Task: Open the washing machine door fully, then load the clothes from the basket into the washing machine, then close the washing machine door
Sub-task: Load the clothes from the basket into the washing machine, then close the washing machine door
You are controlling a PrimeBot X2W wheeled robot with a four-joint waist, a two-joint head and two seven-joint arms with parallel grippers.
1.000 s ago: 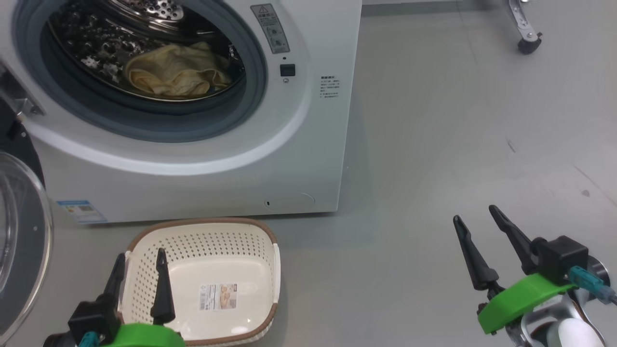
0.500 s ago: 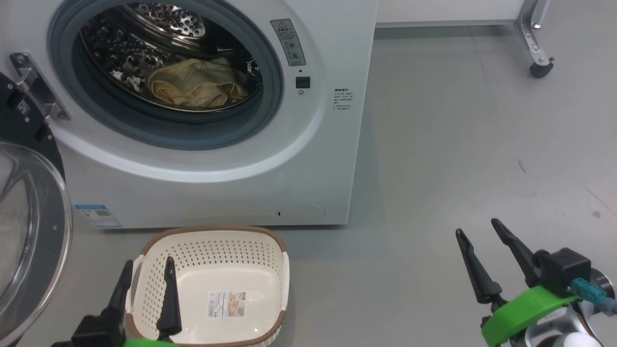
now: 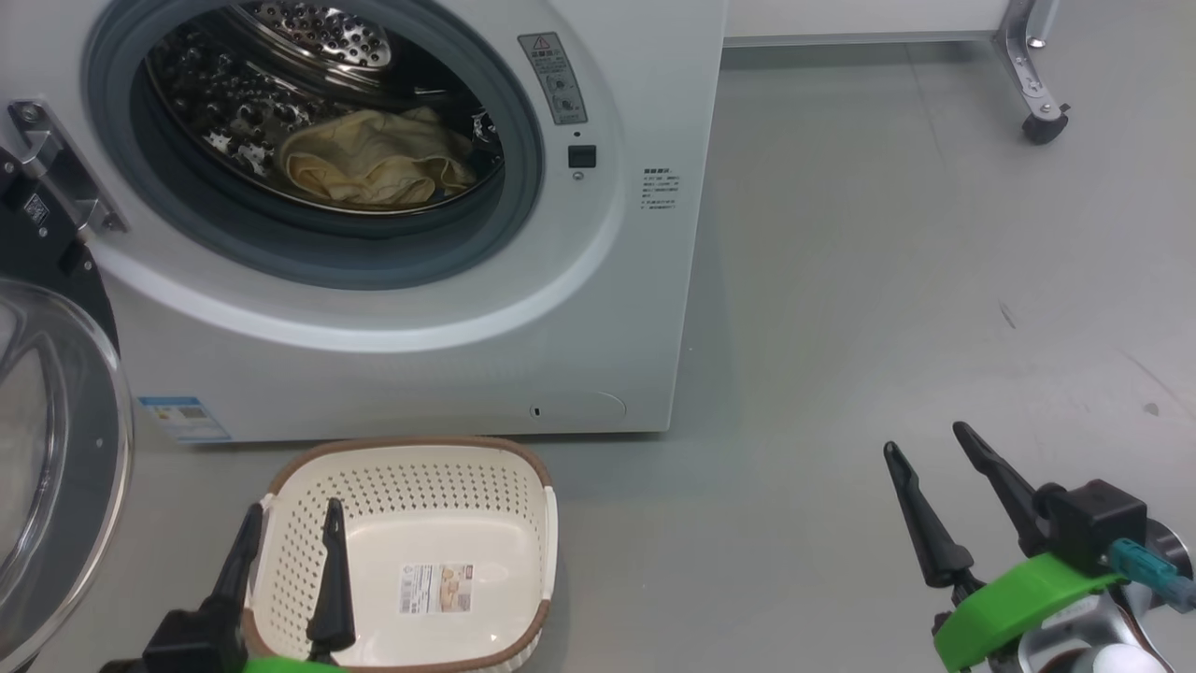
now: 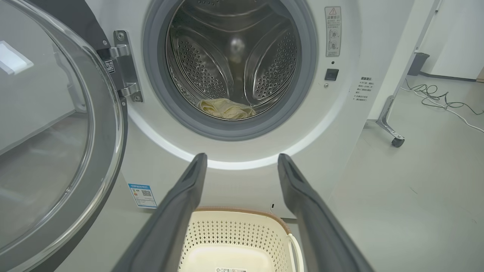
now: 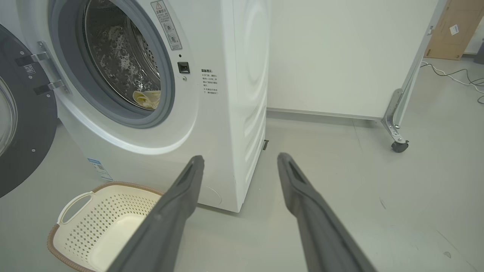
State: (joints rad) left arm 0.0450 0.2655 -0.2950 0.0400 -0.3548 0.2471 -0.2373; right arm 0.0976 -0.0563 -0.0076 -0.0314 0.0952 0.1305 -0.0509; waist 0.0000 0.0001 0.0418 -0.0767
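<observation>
A grey floor (image 3: 841,280) runs out before the robot, with a wheel (image 3: 1042,126) of a metal frame at 2 o'clock in the head view. The washing machine (image 3: 635,308) stands at 11 o'clock, white, with a grey gasket (image 3: 374,266) round its mouth and a blue label (image 3: 182,418) low on its left corner. Its door (image 3: 56,486) is swung wide open at 9 o'clock on a metal hinge (image 3: 56,168), the clear glass bowl facing the camera inside the black rim.

The clothes (image 3: 374,168) lie as one cream, crumpled bundle at the bottom of the steel drum (image 3: 280,56), toward the front and just behind the gasket; the left wrist view shows them at 12 o'clock past the fingers.

The basket (image 3: 411,486) sits on the floor just in front of the machine, at 7 o'clock, its bottom showing a paper label (image 3: 434,587).

The left gripper (image 3: 291,509) is at 7 o'clock over the basket's left rim, its two dark fingers spread apart and pointing toward the machine. The right gripper (image 3: 925,439) is at 4 o'clock over bare floor, well apart from the basket and the machine, its fingers likewise spread apart.
</observation>
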